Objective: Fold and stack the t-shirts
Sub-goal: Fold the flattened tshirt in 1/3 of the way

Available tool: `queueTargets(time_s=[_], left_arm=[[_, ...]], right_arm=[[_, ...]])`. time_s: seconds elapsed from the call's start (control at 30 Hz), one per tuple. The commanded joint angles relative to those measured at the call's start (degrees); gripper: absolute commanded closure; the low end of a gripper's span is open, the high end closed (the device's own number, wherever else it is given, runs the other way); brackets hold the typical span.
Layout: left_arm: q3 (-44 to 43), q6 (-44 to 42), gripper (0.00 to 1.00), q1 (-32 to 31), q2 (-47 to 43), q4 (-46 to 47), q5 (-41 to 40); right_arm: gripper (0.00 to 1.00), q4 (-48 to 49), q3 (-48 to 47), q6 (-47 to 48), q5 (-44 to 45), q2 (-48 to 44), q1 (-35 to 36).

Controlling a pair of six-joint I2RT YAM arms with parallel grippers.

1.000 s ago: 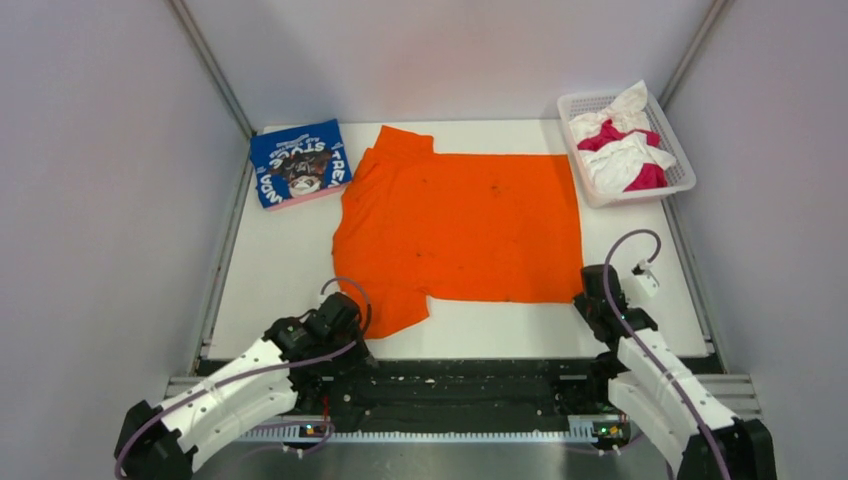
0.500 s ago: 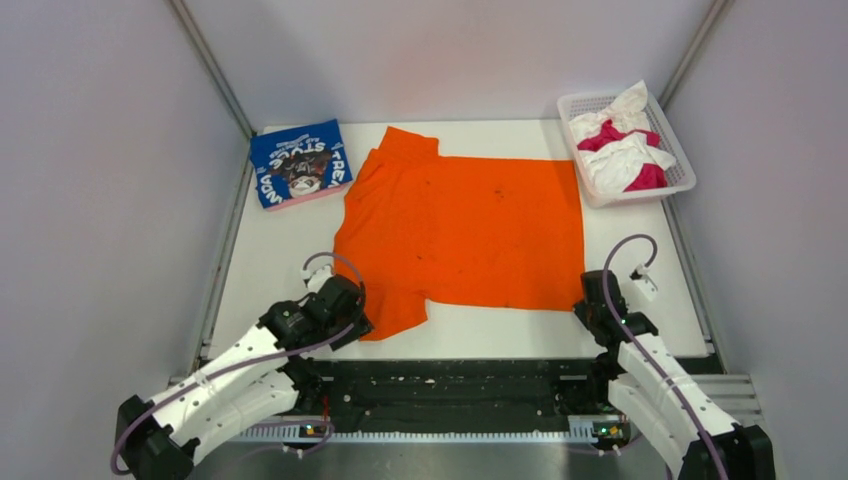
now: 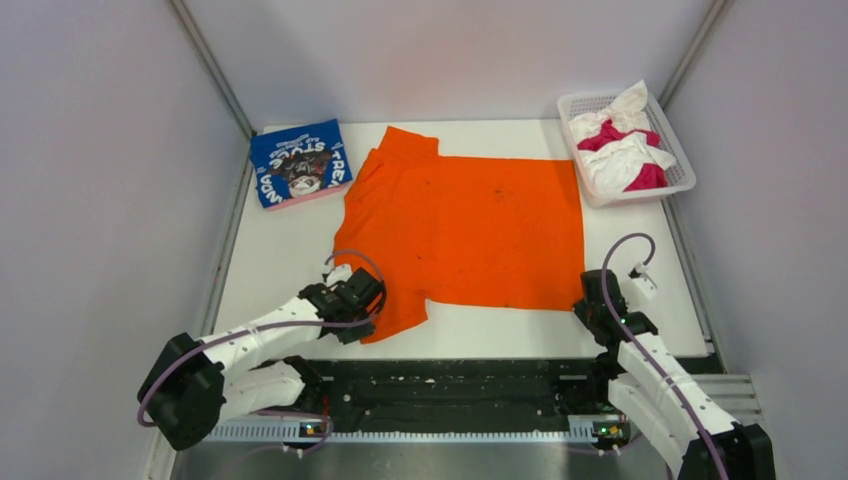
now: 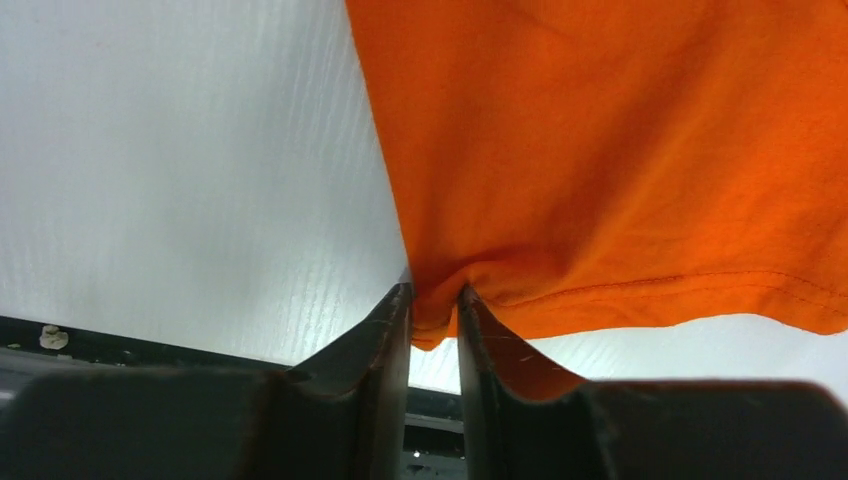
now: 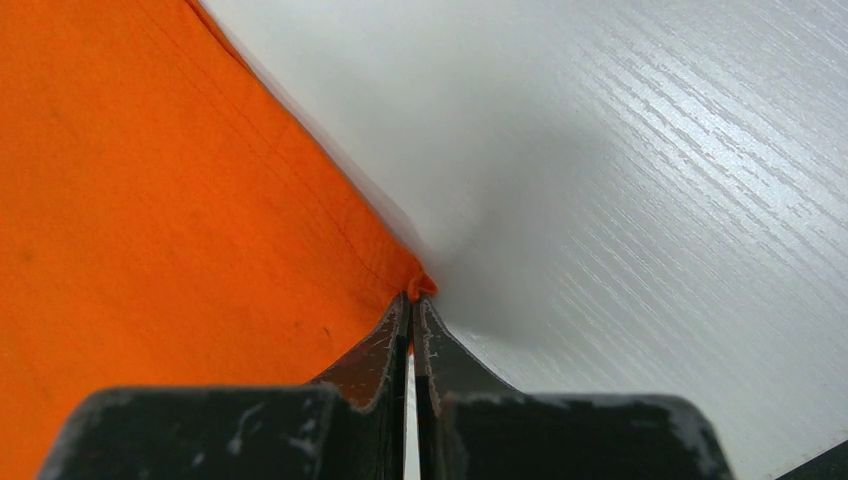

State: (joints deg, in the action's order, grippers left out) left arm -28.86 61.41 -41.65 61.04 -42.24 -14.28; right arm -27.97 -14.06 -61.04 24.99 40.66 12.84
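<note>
The orange t-shirt [image 3: 470, 230] is clamped by left claw [image 4: 435, 295] (sleeve) and right claw [image 5: 412, 300] (hem corner). Both points are best lifted evenly.

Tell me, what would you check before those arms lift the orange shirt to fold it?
1. Left tool pinching the orange shirt at its near sleeve corner: ok, cloth sits between the fingers.
2. Right tool pinching the near hem corner: ok, though only the very tip is caught.
3. Both cloth layers caught in each grip: cannot tell.
4. Shirt spread flat on the table: ok, slight rumpling at the far sleeve.
5. Blue shirt and basket lying off the orange shirt: ok, both are beside it, not on it.
</note>
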Motion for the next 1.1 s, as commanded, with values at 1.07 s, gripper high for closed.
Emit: queueTargets(time_s=[1.07], left_arm=[[-6.02,-3.02,1.0,1.62,-5.38,13.05,12.12]], right_arm=[[1.0,-2.21,-6.99,2.94,-3.09,-2.95,-0.1]])
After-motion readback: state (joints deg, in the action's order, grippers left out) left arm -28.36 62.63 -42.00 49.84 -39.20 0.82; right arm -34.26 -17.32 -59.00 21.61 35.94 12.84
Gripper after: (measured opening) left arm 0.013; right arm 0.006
